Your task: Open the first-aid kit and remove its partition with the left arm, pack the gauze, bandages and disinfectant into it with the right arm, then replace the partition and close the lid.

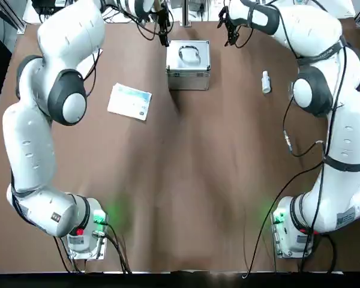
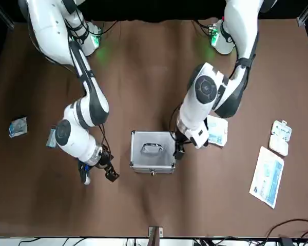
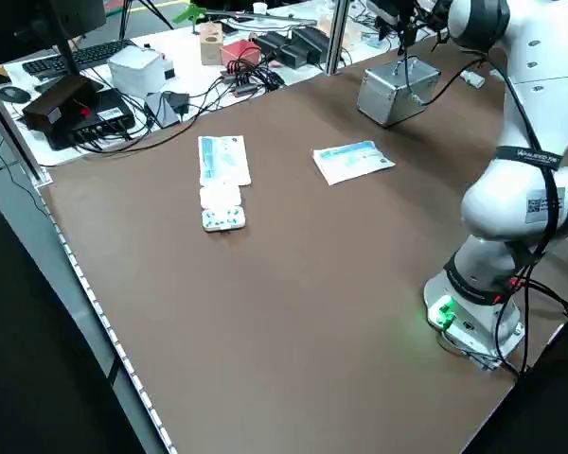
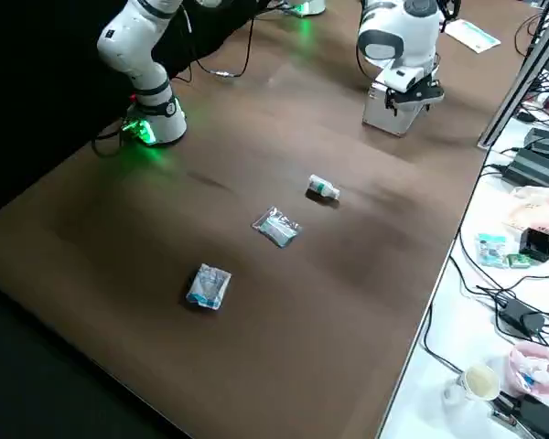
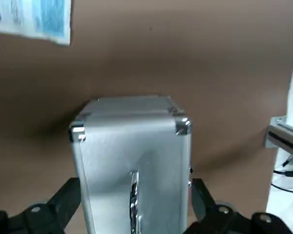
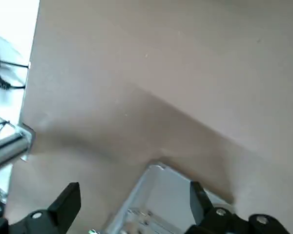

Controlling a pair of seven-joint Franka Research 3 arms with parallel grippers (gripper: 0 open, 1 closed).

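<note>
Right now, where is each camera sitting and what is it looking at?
Top: overhead, looking down; both arms, first-aid kit.
Front: across the table, facing the robot; both arms.
Left side: raised at the robot's left; one arm.
Right side: raised at its right; disinfectant.
Left wrist: left end effector, open, straddling the kit.
Right wrist: right end effector, open, above the table.
Every view shows the kit.

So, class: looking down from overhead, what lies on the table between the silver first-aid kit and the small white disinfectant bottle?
Nothing: in the top view the stretch between the first-aid kit and the disinfectant bottle is bare brown table.
</note>
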